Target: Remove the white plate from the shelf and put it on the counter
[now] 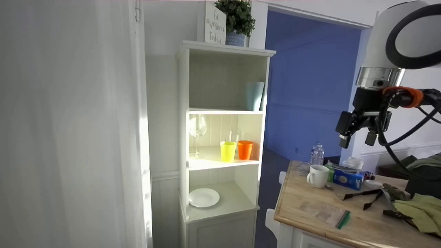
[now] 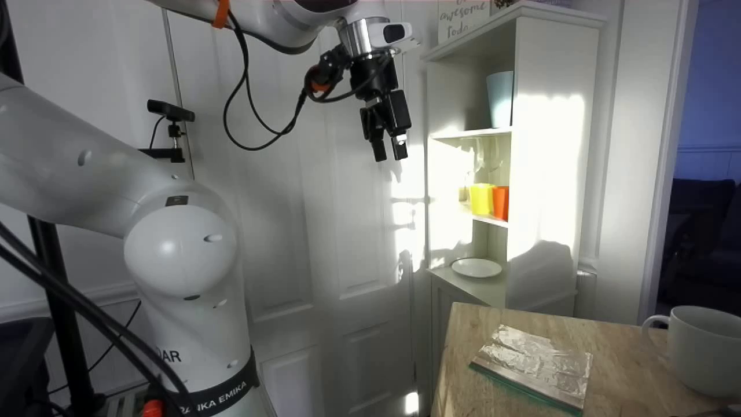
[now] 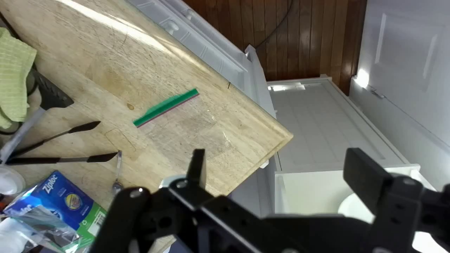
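The white plate point(image 1: 204, 197) lies flat on the lowest open board of the white shelf point(image 1: 184, 137); the plate point(image 2: 476, 267) and shelf point(image 2: 553, 145) show in both exterior views. In the wrist view the plate point(image 3: 355, 208) is partly hidden behind a finger, on the shelf's pale board point(image 3: 309, 193). The wooden counter point(image 1: 293, 206) stands beside the shelf; it also shows in the wrist view point(image 3: 88, 91). My gripper point(image 1: 358, 141) is open and empty, high above the counter and well apart from the plate. Its fingers point(image 3: 276, 158) are spread wide and point down.
A white mug point(image 1: 317, 175), a Ziploc box point(image 1: 348, 178), a plastic bag point(image 1: 324, 213), utensils and a green cloth point(image 1: 422, 212) lie on the counter. Yellow point(image 1: 227, 151) and orange point(image 1: 245, 150) cups and a wine glass point(image 1: 197, 127) stand on the board above the plate.
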Available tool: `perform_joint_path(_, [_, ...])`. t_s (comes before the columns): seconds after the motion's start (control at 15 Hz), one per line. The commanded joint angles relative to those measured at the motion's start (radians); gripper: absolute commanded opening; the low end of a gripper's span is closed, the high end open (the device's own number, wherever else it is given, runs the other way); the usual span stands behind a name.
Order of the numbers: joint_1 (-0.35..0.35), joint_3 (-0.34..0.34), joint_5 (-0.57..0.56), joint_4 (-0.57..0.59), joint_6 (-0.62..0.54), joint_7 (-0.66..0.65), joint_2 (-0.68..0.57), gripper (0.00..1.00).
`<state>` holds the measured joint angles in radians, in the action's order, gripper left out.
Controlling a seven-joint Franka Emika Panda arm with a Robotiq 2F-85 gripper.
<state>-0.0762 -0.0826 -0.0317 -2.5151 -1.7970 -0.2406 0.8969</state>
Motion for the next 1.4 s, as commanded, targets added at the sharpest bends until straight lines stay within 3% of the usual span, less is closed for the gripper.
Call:
perform_joint_path(0.0, [0.038, -0.017, 0.092, -0.020, -0.059, -0.051, -0.039, 1.00])
perform_joint_path(0.33, [0.086, -0.099, 0.333, -0.148, -0.307, -0.221, -0.184, 1.00])
perform_joint_path(0.6, [0.118, -0.143, 0.518, -0.273, -0.637, -0.247, -0.312, 1.00])
perform_joint_path(0.67, [0.109, -0.163, 0.567, -0.236, -0.725, -0.245, -0.400, 1.00])
perform_joint_path(0.87, [0.180, -0.157, 0.787, -0.261, -0.975, -0.118, -0.517, 1.00])
perform_joint_path(0.93, [0.222, -0.145, 0.854, -0.252, -1.058, -0.060, -0.577, 1.00])
perform_joint_path(1.0, [0.306, -0.092, 0.908, -0.234, -1.133, -0.005, -0.646, 1.00])
perform_joint_path(1.2, [0.418, -0.057, 1.162, -0.127, -1.202, 0.229, -0.799, 1.00])
perform_joint_path(1.33, [0.447, -0.057, 1.289, -0.043, -1.194, 0.353, -0.884, 1.00])
